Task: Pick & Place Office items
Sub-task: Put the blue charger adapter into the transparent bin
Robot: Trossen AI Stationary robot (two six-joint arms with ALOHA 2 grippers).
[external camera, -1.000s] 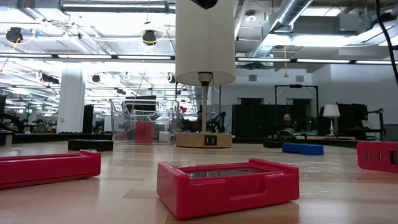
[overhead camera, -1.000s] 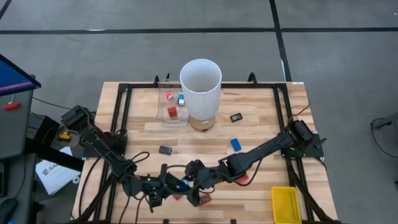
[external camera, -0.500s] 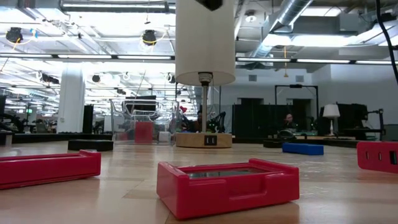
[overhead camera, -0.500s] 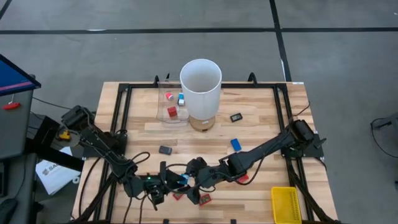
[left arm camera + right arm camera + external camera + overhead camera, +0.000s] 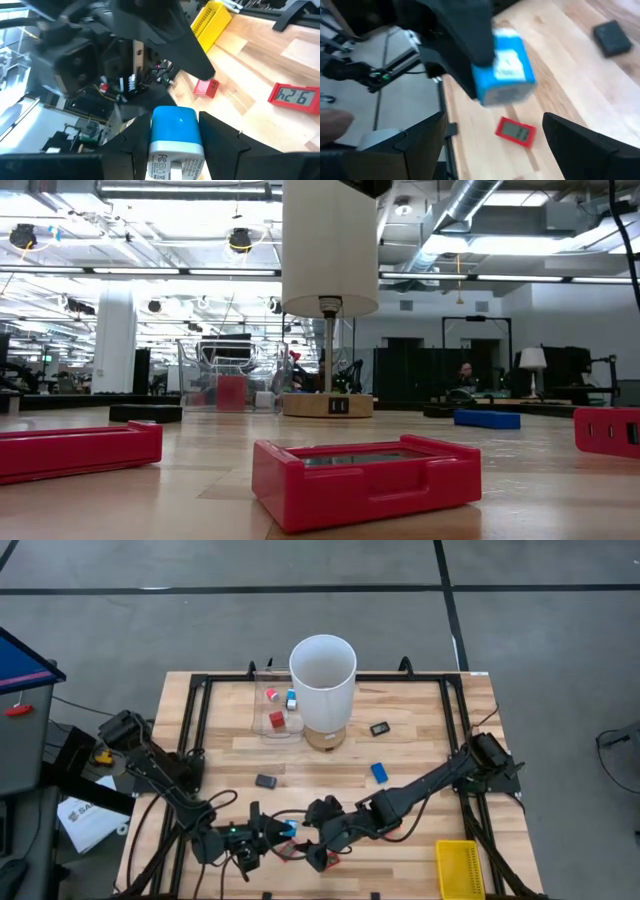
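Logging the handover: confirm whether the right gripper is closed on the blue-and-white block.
No: in the right wrist view the right gripper's fingers stand wide apart, while the left gripper holds the blue-and-white block.

Two matte-black, multi-jointed robot arms, built of chunky angular segments, carry loops of thin black cable along their links. The left arm's two-finger gripper (image 5: 175, 142) has broad, flat black fingers (image 5: 220, 140). A small green indicator light glows on its wrist housing. The right arm's gripper (image 5: 485, 145) shows wide, dark, smooth-surfaced fingers (image 5: 585, 145).
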